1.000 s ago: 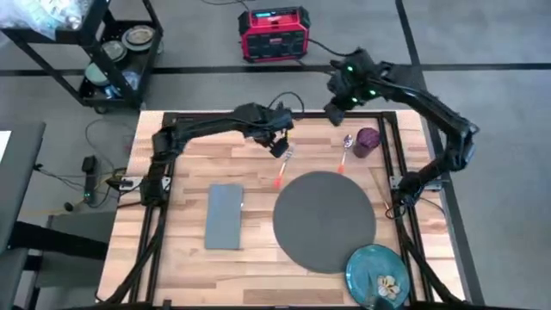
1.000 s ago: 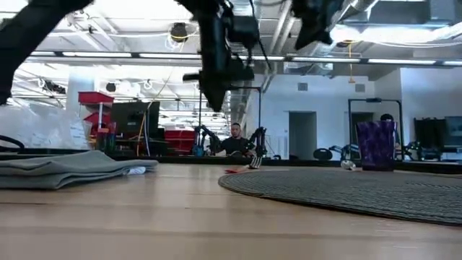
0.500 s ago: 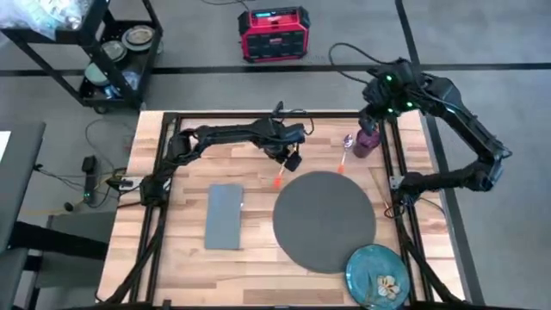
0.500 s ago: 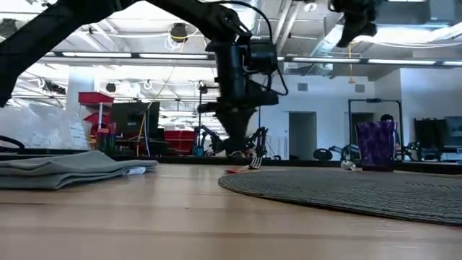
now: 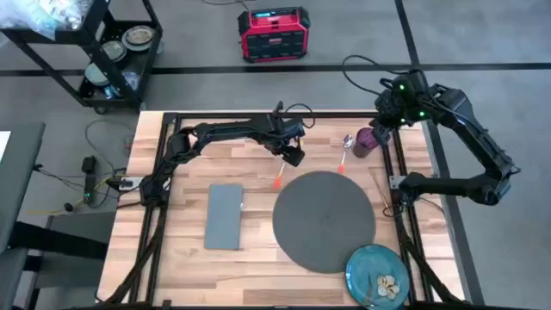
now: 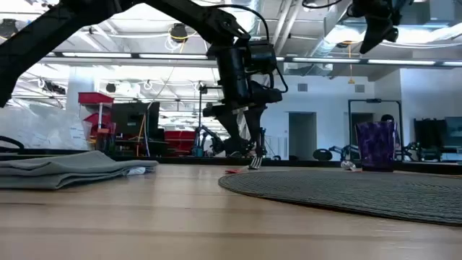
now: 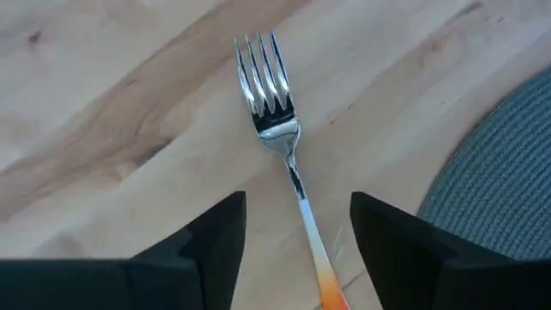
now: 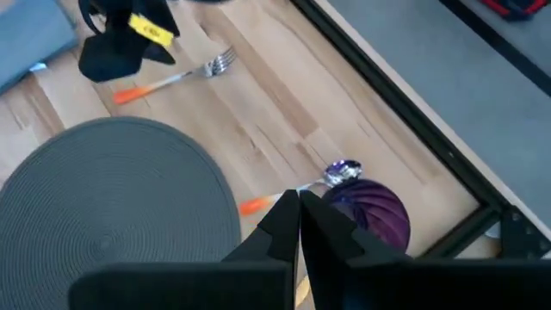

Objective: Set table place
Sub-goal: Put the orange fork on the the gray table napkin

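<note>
The orange-handled fork lies flat on the wood table, just beyond the round grey mat. My left gripper is open low over the fork, one finger on each side of its handle, touching nothing. The spoon lies beside the purple cup, which stands upright at the far right. My right gripper is shut and hangs high above the cup and spoon. The folded grey napkin lies left of the mat. The blue-green plate sits at the near right corner.
A black metal frame runs round the tabletop. Beyond the table's far left corner stands a black cart, and a red box sits on the floor behind. Bare wood lies between the napkin and the mat.
My left gripper has moved toward the table's right edge and come down over the fork, ending just above the table. My right gripper has swung toward the table's right and near edges, from beyond the far edge to above the purple cup. The fork has stayed in place.
</note>
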